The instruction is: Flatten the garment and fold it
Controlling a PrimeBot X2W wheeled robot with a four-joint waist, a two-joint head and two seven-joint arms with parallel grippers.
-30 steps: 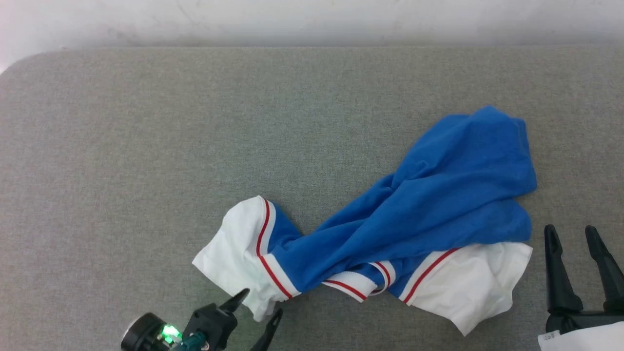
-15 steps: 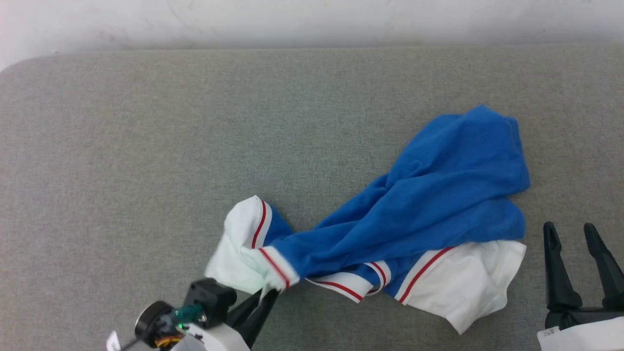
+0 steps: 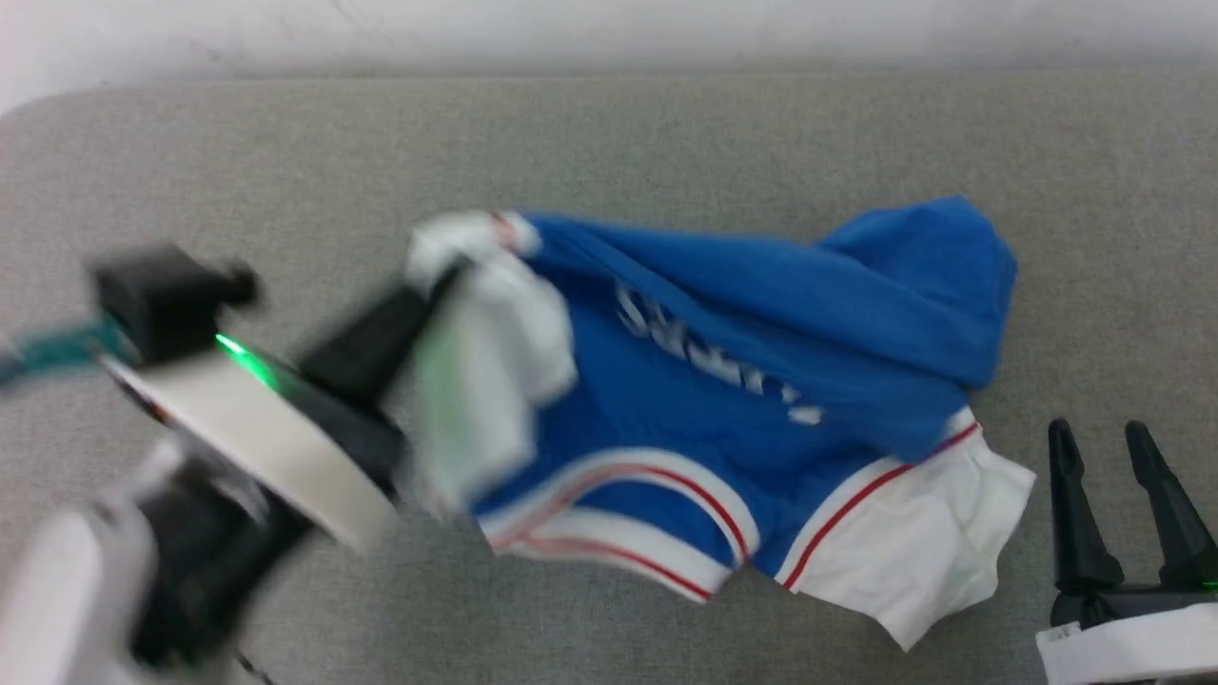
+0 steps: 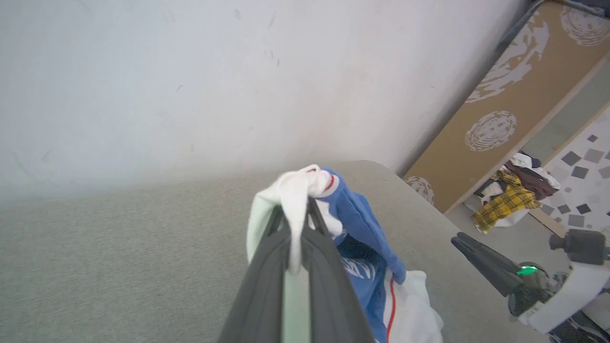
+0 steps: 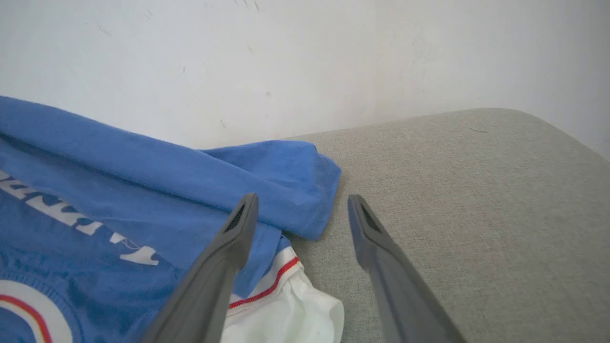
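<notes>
Currently, the left gripper [image 4: 294,212] has both fingers closed tight on a white sleeve of the garment [image 3: 723,400]. The cloth is pinched between them and bunched over the tips. In the head view you see this arm blurred at the left, with its fingers pointing up and to the right. The gripped sleeve hangs from them above the grey padded surface [image 3: 285,162]. From the grip, the rest of the garment runs off to the right, and its blue body lies crumpled across the middle and right of the surface. White lettering shows on the blue but is too blurred to read, and a curved band of red-and-white striped trim faces the near edge. The other white sleeve [image 3: 933,542] lies on the surface at the lower right. Check the right gripper [image 3: 1096,433]: its fingers stand wide apart and hold nothing. It sits just beside that second sleeve. In the right wrist view one finger crosses in front of the blue fabric, but you cannot tell whether it touches. A white wall [image 3: 609,29] borders the far edge.
</notes>
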